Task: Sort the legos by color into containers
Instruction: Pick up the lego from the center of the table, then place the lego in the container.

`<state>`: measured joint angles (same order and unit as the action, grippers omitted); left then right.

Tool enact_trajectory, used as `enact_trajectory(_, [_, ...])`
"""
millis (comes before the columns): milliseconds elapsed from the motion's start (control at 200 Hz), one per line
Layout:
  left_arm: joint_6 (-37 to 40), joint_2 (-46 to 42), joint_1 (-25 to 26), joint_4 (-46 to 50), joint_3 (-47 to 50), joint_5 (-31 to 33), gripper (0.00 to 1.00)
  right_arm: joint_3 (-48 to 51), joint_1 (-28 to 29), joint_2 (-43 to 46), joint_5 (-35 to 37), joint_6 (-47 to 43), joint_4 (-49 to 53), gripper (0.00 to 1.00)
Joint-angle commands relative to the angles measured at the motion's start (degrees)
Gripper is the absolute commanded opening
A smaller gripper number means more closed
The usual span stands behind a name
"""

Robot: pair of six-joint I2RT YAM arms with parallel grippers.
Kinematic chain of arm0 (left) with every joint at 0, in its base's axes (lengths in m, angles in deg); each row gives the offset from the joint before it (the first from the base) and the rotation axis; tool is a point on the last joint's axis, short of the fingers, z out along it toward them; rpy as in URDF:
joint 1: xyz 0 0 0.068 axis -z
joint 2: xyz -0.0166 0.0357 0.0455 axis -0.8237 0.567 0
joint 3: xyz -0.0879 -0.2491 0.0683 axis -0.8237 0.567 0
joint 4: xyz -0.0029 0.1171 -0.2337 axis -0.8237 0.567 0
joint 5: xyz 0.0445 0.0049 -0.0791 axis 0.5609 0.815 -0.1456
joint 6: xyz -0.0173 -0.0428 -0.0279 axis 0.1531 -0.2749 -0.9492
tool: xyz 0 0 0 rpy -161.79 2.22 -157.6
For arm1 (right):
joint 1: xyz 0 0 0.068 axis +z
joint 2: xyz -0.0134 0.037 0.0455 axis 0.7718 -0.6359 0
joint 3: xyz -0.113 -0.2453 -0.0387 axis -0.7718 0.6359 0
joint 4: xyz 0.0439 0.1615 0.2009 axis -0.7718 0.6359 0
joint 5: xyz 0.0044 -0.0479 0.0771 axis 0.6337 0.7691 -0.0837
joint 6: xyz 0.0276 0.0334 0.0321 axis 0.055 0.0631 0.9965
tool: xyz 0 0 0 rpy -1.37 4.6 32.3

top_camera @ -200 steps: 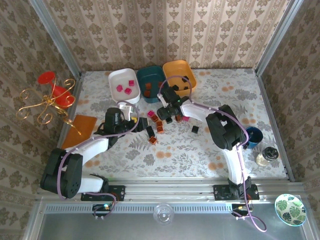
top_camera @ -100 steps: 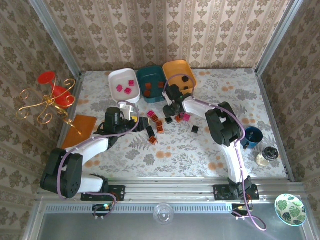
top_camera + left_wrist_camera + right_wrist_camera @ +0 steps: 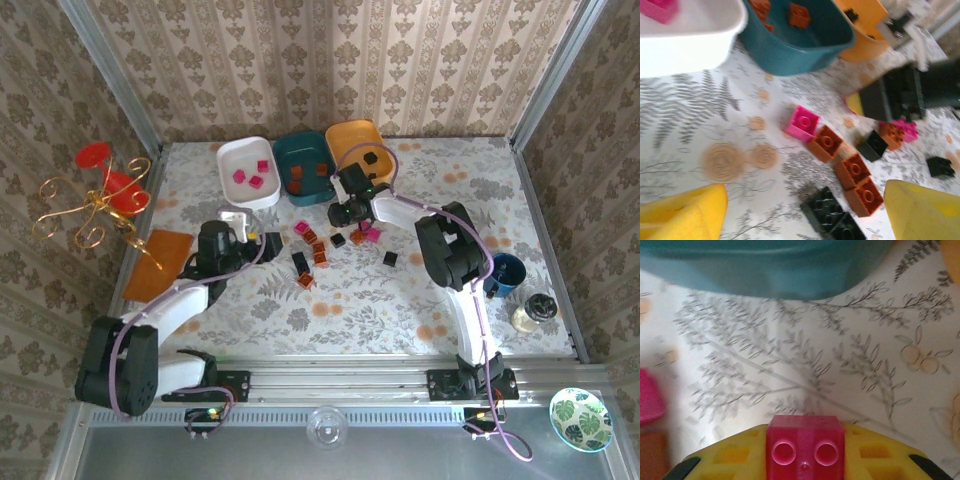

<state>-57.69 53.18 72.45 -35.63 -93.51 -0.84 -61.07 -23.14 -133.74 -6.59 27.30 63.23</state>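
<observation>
- Since a second ago, the magenta lego point(image 3: 806, 440) we carry has travelled from the loose pile toward the far trays, borne by our right gripper point(image 3: 347, 197). Our left gripper point(image 3: 250, 228) has drawn back leftward from that pile.
- We see that lego clamped between the right gripper's yellow fingers point(image 3: 730, 457), studs facing the wrist camera. It sits over the flowered cloth point(image 3: 400, 310), just near of the teal tray point(image 3: 300, 150).
- The loose legos point(image 3: 318, 250) lie clustered mid-table, pink, orange-red and black mixed, several of them touching. One black block point(image 3: 390, 258) sits apart on the right.
- Along the far side the three trays stand in a close row. The white tray point(image 3: 240, 155) on the left holds three pink blocks. The teal tray in the middle holds orange-red ones. The orange tray point(image 3: 350, 135) on the right holds black ones.
- Our left gripper stands wide open and empty. In its wrist view the two yellow fingers spread to either side of the pile's near end, with black and orange-red blocks between them.
- Further out, we note an orange-brown mat point(image 3: 160, 263) at the left edge and a red-and-gold stand point(image 3: 100, 195) just far of it. A blue cup point(image 3: 503, 270) stands at the right, beside the right arm.
</observation>
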Motion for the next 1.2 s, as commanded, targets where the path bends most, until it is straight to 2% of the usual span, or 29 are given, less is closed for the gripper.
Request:
enact_trajectory(0, [-2.15,-4.11,-0.97,-1.31,2.24,5.69,0.83,3.0,0.8,7.4,-8.7,7.66,-12.5,0.26])
enact_trajectory(215, [-4.44,-9.65,-2.21,-2.05,5.43,12.82,0.85,-1.53,4.38,3.5,-10.17,14.68,-24.04,0.26])
enact_trajectory(450, [-4.72,-14.21,-2.64,-1.15,7.24,16.97,0.85,-18.81,7.03,-9.23,-6.32,21.3,-25.59,0.26])
enact_trajectory(685, [-4.68,-17.56,-2.93,-1.84,9.28,19.65,0.86,-42.72,8.81,-24.84,-1.84,23.95,-17.91,0.29])
enact_trajectory(810, [-4.54,-16.55,-2.93,-2.19,8.99,18.42,0.86,-56.98,8.87,-32.68,-0.82,24.61,-10.98,0.36])
enact_trajectory(870, [-4.44,-15.62,-2.93,-2.33,8.6,17.31,0.86,-61.12,8.84,-34.17,-1.67,24.52,-8.41,0.44])
enact_trajectory(940, [-4.36,-14.4,-2.93,-2.65,8.02,15.75,0.86,-61.31,8.67,-32.71,-3.07,23.59,-7.45,0.54])
enact_trajectory(1050, [-4.38,-11.86,-2.9,-3.28,6.89,12.31,0.86,-57.66,8.66,-27.19,-4.8,20.16,-5.66,0.61])
enact_trajectory(1115, [-4.31,-9.72,-2.69,-3.62,5.98,10.03,0.86,-52.52,8.41,-22.12,-6.37,18.72,-6.07,0.63])
enact_trajectory(1195, [-3.78,-6.54,-1.81,-3.95,4.38,7.45,0.86,-41.49,8.01,-14.03,-8.03,17.3,-8.97,0.64])
